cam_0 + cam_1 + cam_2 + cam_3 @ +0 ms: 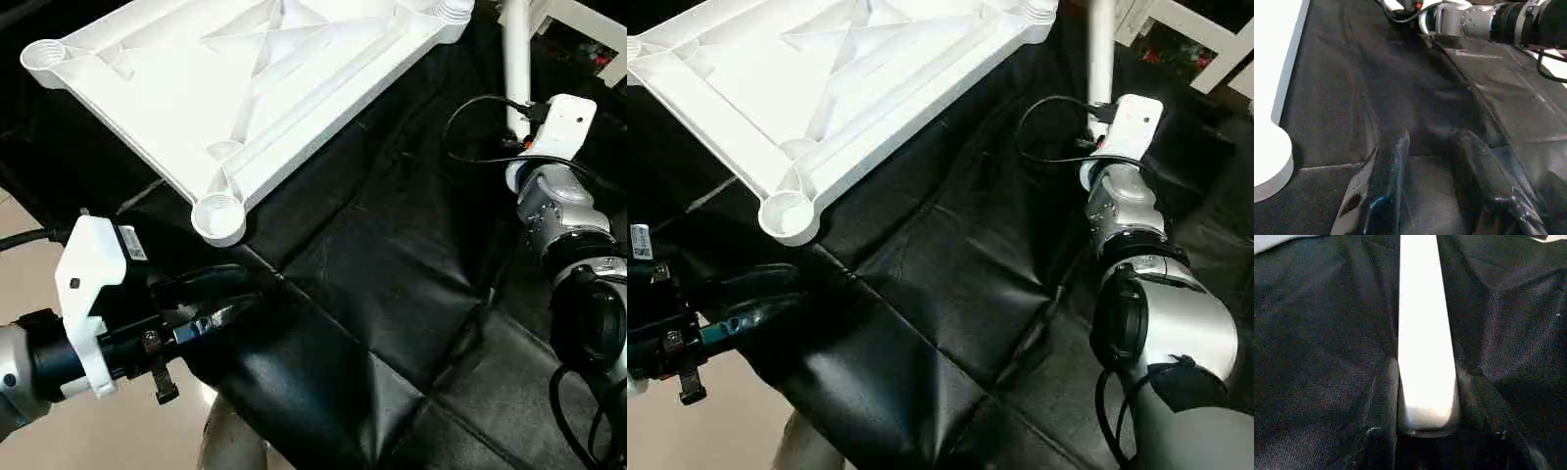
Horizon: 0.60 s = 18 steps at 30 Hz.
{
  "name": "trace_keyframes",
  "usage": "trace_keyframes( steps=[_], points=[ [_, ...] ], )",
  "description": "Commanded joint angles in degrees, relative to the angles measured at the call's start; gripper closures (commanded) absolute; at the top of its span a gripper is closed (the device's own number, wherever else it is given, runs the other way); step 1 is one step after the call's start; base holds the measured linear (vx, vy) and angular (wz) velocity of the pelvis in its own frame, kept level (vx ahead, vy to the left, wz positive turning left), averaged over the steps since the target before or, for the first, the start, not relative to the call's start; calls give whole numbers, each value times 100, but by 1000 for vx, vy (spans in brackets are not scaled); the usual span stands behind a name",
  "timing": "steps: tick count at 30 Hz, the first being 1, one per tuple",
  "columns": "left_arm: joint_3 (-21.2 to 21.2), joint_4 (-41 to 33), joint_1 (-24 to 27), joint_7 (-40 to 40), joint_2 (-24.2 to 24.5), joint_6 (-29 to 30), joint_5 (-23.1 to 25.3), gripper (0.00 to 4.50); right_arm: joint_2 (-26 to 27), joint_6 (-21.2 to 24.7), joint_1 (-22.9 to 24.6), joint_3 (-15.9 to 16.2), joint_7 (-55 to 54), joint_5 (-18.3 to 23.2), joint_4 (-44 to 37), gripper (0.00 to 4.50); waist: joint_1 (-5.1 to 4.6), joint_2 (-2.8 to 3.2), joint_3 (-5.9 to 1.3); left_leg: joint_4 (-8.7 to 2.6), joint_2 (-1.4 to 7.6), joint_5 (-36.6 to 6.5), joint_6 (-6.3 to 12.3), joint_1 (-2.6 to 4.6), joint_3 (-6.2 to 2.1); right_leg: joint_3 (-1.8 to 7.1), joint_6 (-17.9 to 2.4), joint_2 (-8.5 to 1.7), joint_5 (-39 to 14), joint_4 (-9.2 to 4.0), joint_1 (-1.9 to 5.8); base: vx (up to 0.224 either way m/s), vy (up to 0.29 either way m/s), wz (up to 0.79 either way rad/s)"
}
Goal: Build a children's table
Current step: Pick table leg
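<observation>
The white tabletop [147, 108] lies upside down on the black cloth, its X-ribbed underside up and a round corner socket [218, 216] nearest me. My left gripper [240, 294] hovers low just in front of that socket, open, with nothing between its fingers [1393, 147]. A long white leg [516, 59] runs away from me at the far right. My right gripper [1427, 374] is shut on the leg, its two black fingers pressing both sides near the leg's end. In the eye views the white wrist camera mount [563, 122] hides those fingers.
Creased black cloth [392, 274] covers the work surface, and its edge drops to a beige floor [39, 284] at the lower left. A black cable [470, 122] loops beside the right wrist. White frame pieces [1205, 39] stand at the far right.
</observation>
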Motion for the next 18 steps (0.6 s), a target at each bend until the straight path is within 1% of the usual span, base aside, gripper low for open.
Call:
trace_keyframes(
  steps=[1,3,4,6,7,8,9,11,12,13,15,16,17,18],
  points=[
    [-101,-74,16,7,42,-54,1,287,-56,114,101,-83,2,-55,102,329,16,26,-565,-271,-50,-127,-71,239,15,154,-1324,-213,1313,-152,446,0,0,0],
    [-136,-58,-27,34,40,-63,9,287,-56,111,98,-89,3,-55,103,331,18,27,-563,-272,-49,-143,-59,239,15,156,-1323,-215,1290,-155,443,0,0,0],
    [-144,-62,-24,43,35,-77,20,287,-53,103,98,-92,4,-51,102,331,14,15,-566,-269,-52,-132,-43,237,20,157,-1333,-213,1290,-151,443,0,0,0],
    [-142,-69,-14,45,31,-86,26,287,-51,97,98,-95,5,-48,101,331,15,19,-570,-267,-53,-125,-38,233,18,157,-1333,-218,1267,-150,447,0,0,0],
    [-159,-79,-7,67,14,-127,55,287,-45,72,99,-99,13,-44,97,331,4,-9,-589,-260,-57,-71,-19,228,21,158,-1336,-214,1327,-140,462,0,0,0],
    [-188,-67,-18,85,-5,-154,76,287,-43,51,101,-104,21,-38,93,331,-3,-22,-597,-255,-56,-39,2,223,24,158,-1321,-211,1358,-139,466,0,0,0],
    [-222,-54,-36,102,-22,-169,100,287,-42,40,102,-107,25,-35,91,331,-3,-18,-593,-256,-54,-32,5,220,20,157,-1314,-215,1357,-134,465,0,0,0],
    [-334,-13,-79,167,-71,-227,212,287,-42,-5,110,-130,33,-20,85,331,-22,-41,-622,-242,-50,8,34,224,29,160,-1298,-212,1341,-116,464,0,0,0],
    [-372,-2,-77,196,-99,-257,281,287,-43,-47,114,-148,41,-9,78,331,-32,-45,-625,-240,-49,2,52,222,31,160,-1299,-216,1296,-118,460,0,0,0],
    [-416,14,-58,255,-163,-302,392,287,-47,-139,120,-209,40,52,60,331,-48,-71,-649,-235,-47,-7,58,226,41,162,-1299,-213,1264,-119,469,0,0,0],
    [-518,60,-46,350,-284,-384,572,287,-56,-300,138,-270,73,122,23,331,-57,-68,-652,-232,-39,-33,84,222,40,162,-1293,-225,1206,-114,463,0,0,0],
    [-595,104,-59,388,-348,-437,672,287,-60,-374,156,-300,99,162,3,331,-72,-67,-705,-220,-28,-88,123,240,53,167,-1301,-240,1049,-115,465,0,0,0],
    [-603,109,-62,391,-354,-442,681,287,-60,-379,157,-302,102,165,2,331,-76,-64,-697,-218,-26,-103,140,233,55,163,-1321,-241,970,-111,452,0,0,0],
    [-747,189,-96,421,-441,-536,819,287,-62,-464,191,-344,136,220,-25,331,-77,-63,-709,-212,-26,-115,152,242,62,164,-1319,-239,940,-114,447,0,0,0]
  ],
)
